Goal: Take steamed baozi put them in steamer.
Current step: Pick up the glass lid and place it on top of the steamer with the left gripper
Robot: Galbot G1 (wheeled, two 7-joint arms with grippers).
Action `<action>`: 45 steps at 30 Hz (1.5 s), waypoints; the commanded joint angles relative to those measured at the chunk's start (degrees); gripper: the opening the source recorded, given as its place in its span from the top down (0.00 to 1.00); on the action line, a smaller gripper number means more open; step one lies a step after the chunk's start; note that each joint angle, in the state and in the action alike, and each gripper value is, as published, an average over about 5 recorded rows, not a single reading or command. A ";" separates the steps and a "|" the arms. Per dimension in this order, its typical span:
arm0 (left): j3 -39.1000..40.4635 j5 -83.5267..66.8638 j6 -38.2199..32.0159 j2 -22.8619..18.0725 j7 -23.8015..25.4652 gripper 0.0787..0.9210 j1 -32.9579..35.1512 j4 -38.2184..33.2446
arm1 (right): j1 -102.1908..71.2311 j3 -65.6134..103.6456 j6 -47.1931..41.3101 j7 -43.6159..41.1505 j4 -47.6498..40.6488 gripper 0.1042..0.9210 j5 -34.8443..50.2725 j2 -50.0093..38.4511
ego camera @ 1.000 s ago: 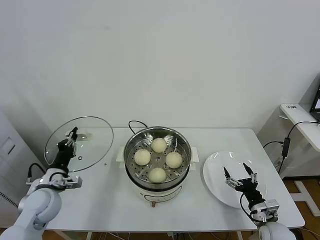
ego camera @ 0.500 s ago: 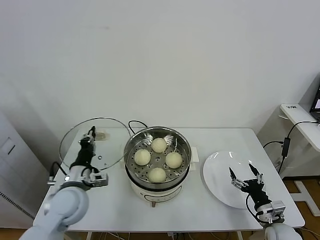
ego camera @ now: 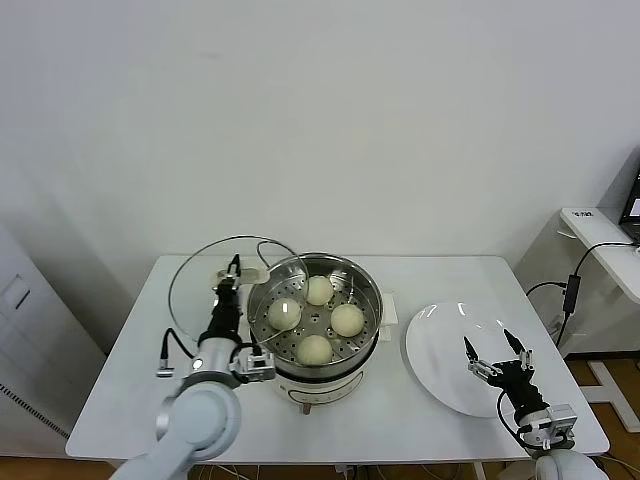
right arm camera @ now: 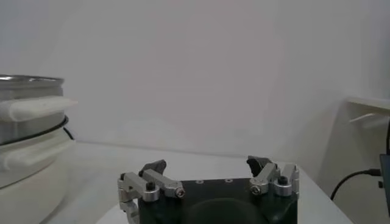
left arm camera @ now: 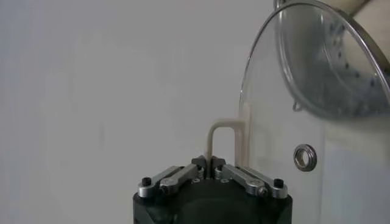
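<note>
While the left gripper (ego camera: 232, 272) is pinching the glass lid (ego camera: 215, 290) by its handle, the tilted rim is risking clipping the steamer (ego camera: 315, 315); the right gripper (ego camera: 497, 352) is idling with jaws wide.

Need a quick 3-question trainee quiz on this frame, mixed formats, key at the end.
1. How many steamed baozi sit on the perforated tray in the steamer?
2. True or false: the white plate holds one bun.
3. Multiple choice: what is the left gripper doing?
A. hanging open above the plate
B. shut on the glass lid by its white handle, holding the lid tilted at the steamer's left rim
C. lifting a bun from the tray

Key:
1. Four.
2. False; the plate is bare, and the right gripper is open over its near edge.
3. B.
</note>
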 commanded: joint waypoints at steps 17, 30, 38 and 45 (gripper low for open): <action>12.29 3.58 1.44 -8.98 -0.10 0.96 -5.55 6.29 | -0.20 0.90 0.24 -0.16 -0.68 0.12 0.17 0.26; 12.78 2.41 -0.38 -9.55 -1.77 0.96 -5.56 8.84 | -0.33 1.09 0.55 -0.34 -1.15 0.12 0.14 0.67; 12.68 2.32 -0.46 -9.97 -2.16 0.96 -5.47 9.54 | -0.49 1.55 0.74 -0.50 -1.39 0.12 0.15 0.68; 12.71 2.33 -0.76 -10.53 -2.61 0.96 -5.37 10.76 | -0.75 1.81 0.89 -0.73 -1.40 0.12 0.16 0.71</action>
